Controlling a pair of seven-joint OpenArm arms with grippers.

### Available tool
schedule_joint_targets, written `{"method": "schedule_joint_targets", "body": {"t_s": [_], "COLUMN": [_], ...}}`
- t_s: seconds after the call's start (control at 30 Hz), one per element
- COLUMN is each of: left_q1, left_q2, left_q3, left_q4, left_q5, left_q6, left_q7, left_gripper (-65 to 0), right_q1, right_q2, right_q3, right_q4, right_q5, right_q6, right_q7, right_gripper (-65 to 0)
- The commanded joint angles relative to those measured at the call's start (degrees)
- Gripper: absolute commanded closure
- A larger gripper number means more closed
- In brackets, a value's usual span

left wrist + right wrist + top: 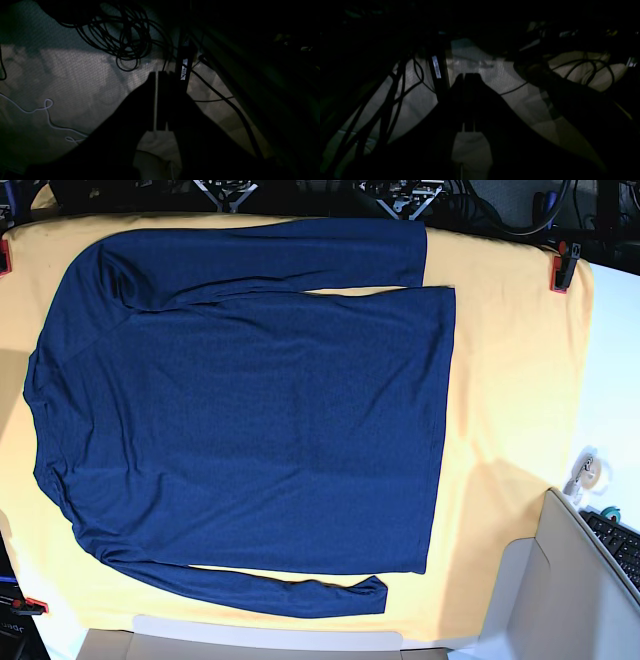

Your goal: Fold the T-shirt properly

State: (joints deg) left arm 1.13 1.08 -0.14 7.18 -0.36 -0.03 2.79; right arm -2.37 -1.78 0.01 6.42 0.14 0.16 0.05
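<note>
The T-shirt (250, 410) is dark navy with long sleeves. It lies spread flat on the yellow cloth (510, 380), collar to the left and hem to the right in the base view. One sleeve (300, 255) runs along the top edge, the other (290, 590) along the bottom. Neither gripper appears in the base view. In the dim left wrist view my left gripper (157, 73) is shut with nothing in it, over a carpeted floor. My right gripper (465, 74) is also shut with nothing in it in the dark right wrist view. The shirt is out of both wrist views.
Red clamps (562, 270) pin the cloth at the table corners. A cardboard box (270, 645) sits at the near edge, a grey box (560, 580) and keyboard (620, 545) at the lower right. Coiled black cables (120, 32) and a white cord (50, 117) lie on the floor.
</note>
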Motion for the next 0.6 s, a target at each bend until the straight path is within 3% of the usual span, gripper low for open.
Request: {"method": "schedule_joint_targets", "body": {"t_s": [0.0, 0.57], "left_q1": [0.15, 0.15], "left_q2": [-0.07, -0.07], "left_q3": [-0.17, -0.25], "left_q4": [0.25, 0.25], "left_q5": [0.32, 0.32], "left_q6": [-0.19, -0.19], "left_q7": [-0.46, -0.55], "left_gripper": [0.0, 0.0], "right_q1": [-0.57, -0.84], "right_q2": [-0.11, -0.11], "right_q3": [-0.14, -0.14], "right_q4": [0.57, 1.10], "right_q5": [-0.01, -0.01], "right_q6": [0.06, 0.06], "right_q7": [0.43, 0.43], "right_gripper": [0.0, 0.0]}}
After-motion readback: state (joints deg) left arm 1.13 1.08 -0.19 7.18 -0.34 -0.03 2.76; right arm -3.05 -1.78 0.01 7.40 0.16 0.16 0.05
